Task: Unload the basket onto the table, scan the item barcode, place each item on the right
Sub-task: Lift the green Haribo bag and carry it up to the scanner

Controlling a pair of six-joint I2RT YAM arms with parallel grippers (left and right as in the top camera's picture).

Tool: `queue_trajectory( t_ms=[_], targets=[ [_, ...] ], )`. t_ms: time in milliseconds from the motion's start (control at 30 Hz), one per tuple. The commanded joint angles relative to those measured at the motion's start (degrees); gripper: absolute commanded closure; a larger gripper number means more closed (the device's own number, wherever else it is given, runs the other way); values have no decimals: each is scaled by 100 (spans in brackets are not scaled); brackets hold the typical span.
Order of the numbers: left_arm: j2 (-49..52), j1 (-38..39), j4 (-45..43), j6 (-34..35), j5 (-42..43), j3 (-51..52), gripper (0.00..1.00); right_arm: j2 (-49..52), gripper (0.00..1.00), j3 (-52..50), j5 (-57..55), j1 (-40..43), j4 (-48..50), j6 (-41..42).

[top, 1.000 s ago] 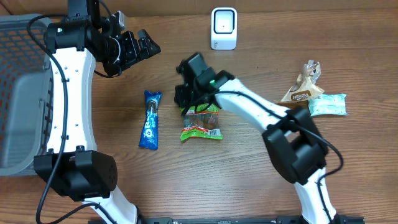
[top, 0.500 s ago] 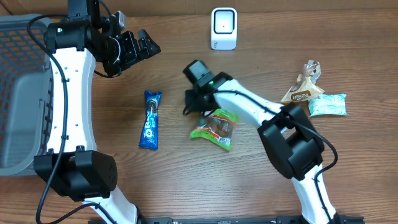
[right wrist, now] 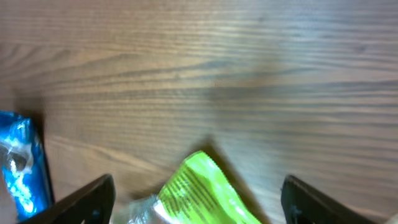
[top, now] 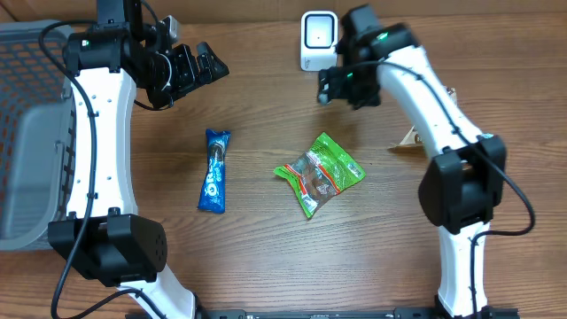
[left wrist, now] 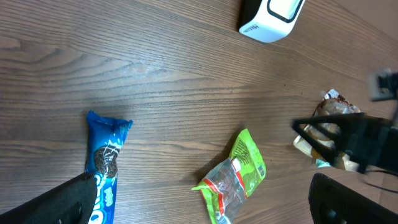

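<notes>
A green snack packet lies flat on the wooden table at centre, held by nothing. My right gripper hovers open up and to the right of it, just beside the white barcode scanner at the back edge. In the right wrist view the packet's green end shows blurred below and between the wide-apart fingers. My left gripper is raised at the back left, open and empty. In the left wrist view the packet and the scanner both show.
A blue Oreo pack lies left of the green packet. A grey wire basket stands at the far left. A beige snack packet lies at the right, mostly hidden behind my right arm in the overhead view.
My right gripper opened and let go of the green packet, then swung back and right toward the scanner. The packet dropped to the table, turned. The left arm stayed still.
</notes>
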State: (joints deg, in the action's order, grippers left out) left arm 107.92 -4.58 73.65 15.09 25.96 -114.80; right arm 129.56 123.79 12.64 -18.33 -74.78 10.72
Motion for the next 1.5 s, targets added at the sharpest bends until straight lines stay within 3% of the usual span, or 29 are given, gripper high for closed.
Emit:
queue_trajectory(
  t_ms=[0,167,367,633,867,933,1000,1033,1067,1167,1200,1467],
  targets=[
    [7,37,-15,79,42,-136,0,-7,10,-72,348,431,-542,-1408],
    [7,37,-15,76,42,-136,0,24,5,-1008,872,581,-455,-2518],
    [7,37,-15,76,42,-136,0,28,4,-2011,1329,564,264,-2914],
    [7,37,-15,79,42,-136,0,37,4,-3003,2076,396,1338,-2920],
    [7,37,-15,79,42,-136,0,37,6,-3375,2109,-133,1399,-2920],
    [7,37,-15,79,42,-136,0,37,11,-3377,2138,-302,1235,-2918],
    [7,37,-15,79,42,-136,0,37,24,-3379,2135,-450,1078,-2918],
    [7,37,-15,79,42,-136,0,37,38,-3379,2133,-509,1023,-2918],
    [7,37,-15,79,42,-136,0,37,45,-3379,2133,-542,1016,-2916],
    [7,37,-15,79,42,-136,0,37,92,-3379,2133,-586,1023,-2874],
    [7,37,-15,79,42,-136,0,37,96,-3379,2138,-584,1034,-2846],
    [7,37,-15,76,42,-136,0,-264,96,-2857,2463,-358,1001,-2197]
  ],
)
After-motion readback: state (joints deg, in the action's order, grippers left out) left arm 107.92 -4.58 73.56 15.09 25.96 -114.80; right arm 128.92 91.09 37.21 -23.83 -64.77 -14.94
